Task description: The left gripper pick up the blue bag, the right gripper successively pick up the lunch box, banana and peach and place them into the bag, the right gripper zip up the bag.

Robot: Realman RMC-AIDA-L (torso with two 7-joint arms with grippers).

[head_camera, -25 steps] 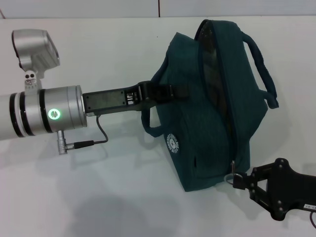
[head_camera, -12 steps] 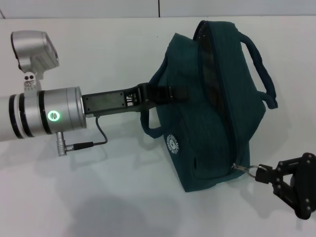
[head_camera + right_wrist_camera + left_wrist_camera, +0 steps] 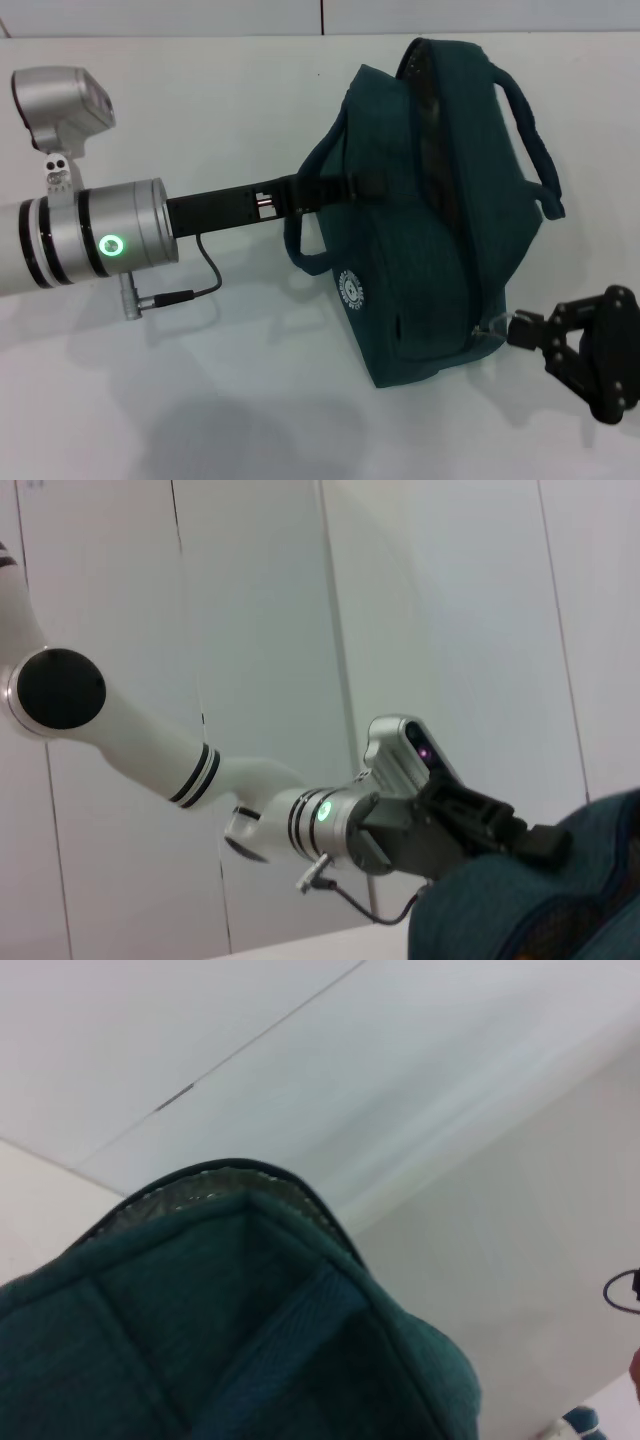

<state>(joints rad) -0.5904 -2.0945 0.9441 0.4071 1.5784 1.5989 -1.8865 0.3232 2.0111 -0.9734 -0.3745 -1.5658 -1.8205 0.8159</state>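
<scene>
teal fabric: the blue bag point(image 3: 430, 210) stands upright on the white counter point(image 3: 200, 400).
left hand point(image 3: 345, 188): pinched on the bag's side handle.
right hand point(image 3: 522, 331): at the bag's lower corner, fingertips pressed together on the zipper pull.
zipper: drawn along the bag to the lower corner.

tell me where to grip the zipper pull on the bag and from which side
Take the small silver ring pull at the near, low end of the zipper on the bag. It sticks out sideways past the fabric toward the robot's right, so come in level from the right with the fingers closing across it. The right end effector is already there; the left end effector steadies the bag's other side.
</scene>
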